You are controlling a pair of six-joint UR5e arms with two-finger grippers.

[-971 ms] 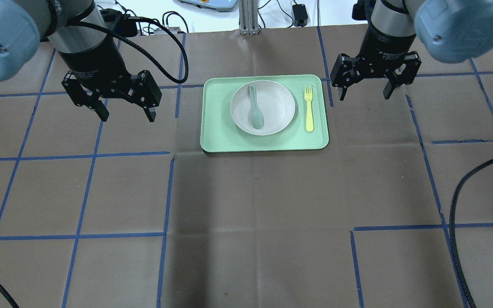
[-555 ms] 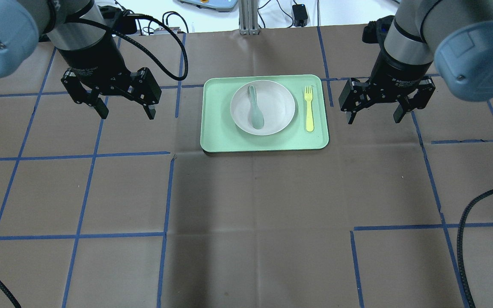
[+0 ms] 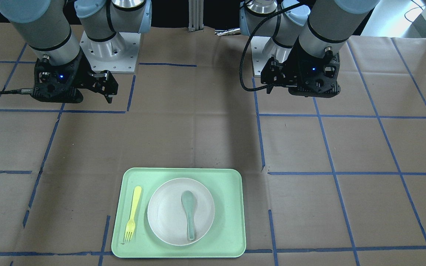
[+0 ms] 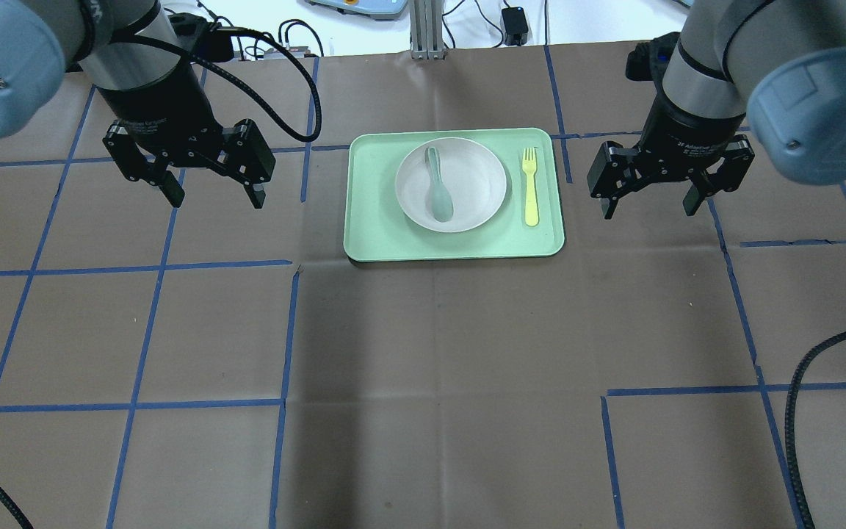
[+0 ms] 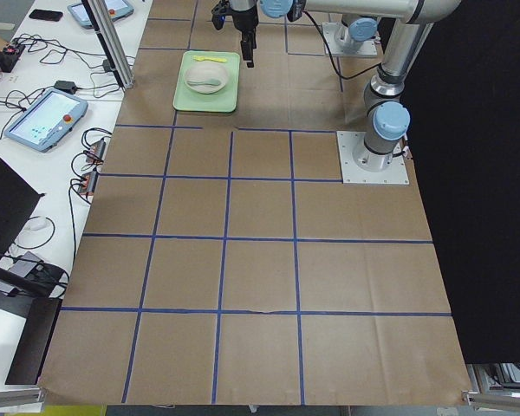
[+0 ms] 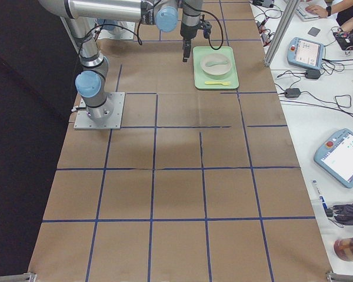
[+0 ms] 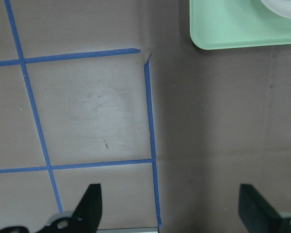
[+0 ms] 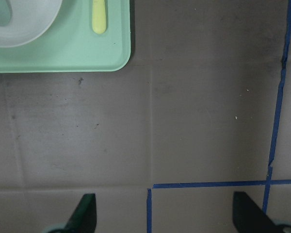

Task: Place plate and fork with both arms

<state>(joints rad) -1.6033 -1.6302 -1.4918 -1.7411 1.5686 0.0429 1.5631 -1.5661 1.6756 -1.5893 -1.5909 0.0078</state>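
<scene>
The off-white plate (image 4: 460, 192) lies in the middle of the pale green tray (image 4: 371, 220), with a grey-green spoon (image 4: 438, 191) in it. The pale yellow fork (image 4: 530, 187) lies on the tray to the plate's right, tines pointing away from me. In the front-facing view the plate (image 3: 168, 218) and fork (image 3: 133, 213) sit on the tray (image 3: 231, 221). My left gripper (image 4: 213, 192) hangs open and empty left of the tray. My right gripper (image 4: 649, 206) hangs open and empty just right of the tray, beside the fork. The right wrist view shows the fork's handle end (image 8: 99, 18).
Brown paper with a blue tape grid covers the table (image 4: 423, 353). A black cable (image 4: 797, 411) loops at the right edge. An aluminium post (image 4: 427, 29) stands behind the tray. Tablets and cables lie on the side benches (image 6: 335, 153).
My right gripper has moved towards me and to the right, coming level with the fork beside the tray. My left gripper has shifted only slightly. Both stay open.
</scene>
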